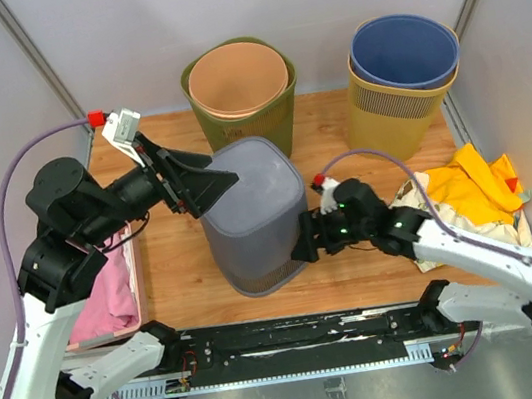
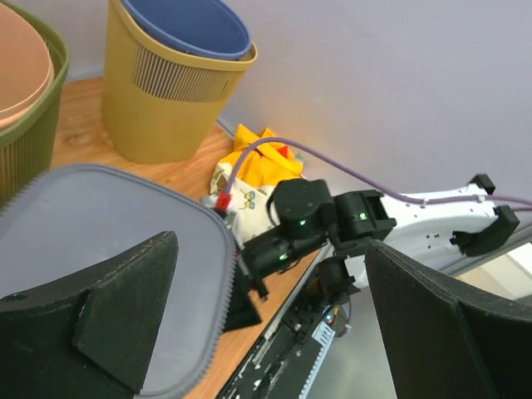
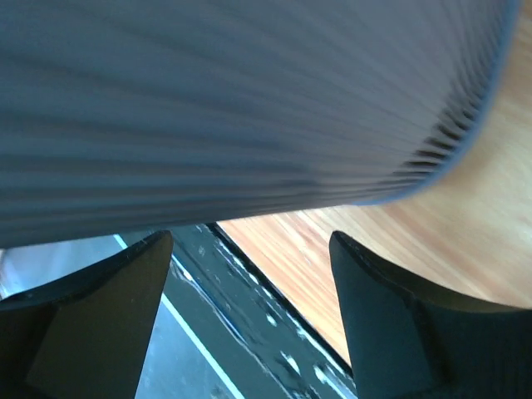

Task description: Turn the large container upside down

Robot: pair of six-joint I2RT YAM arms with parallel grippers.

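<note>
The large container (image 1: 253, 212) is a grey ribbed bin in the middle of the wooden table, its flat closed base (image 2: 100, 241) facing up and its slotted end down. My left gripper (image 1: 218, 182) is open at its top left edge. One finger (image 2: 125, 316) lies over the base and the other (image 2: 449, 324) hangs in free air. Low at the bin's right side, my right gripper (image 1: 303, 239) is open, close to the wall. In the right wrist view the ribbed wall (image 3: 249, 100) fills the top, above that gripper (image 3: 249, 241), with nothing between its fingers.
A green bin (image 1: 272, 107) holding an orange one (image 1: 239, 77) stands at the back, and a yellow bin (image 1: 389, 114) holding a blue one (image 1: 404, 48) at the back right. A yellow cloth (image 1: 467, 190) lies at the right, a pink cloth (image 1: 109, 295) in a tray at the left.
</note>
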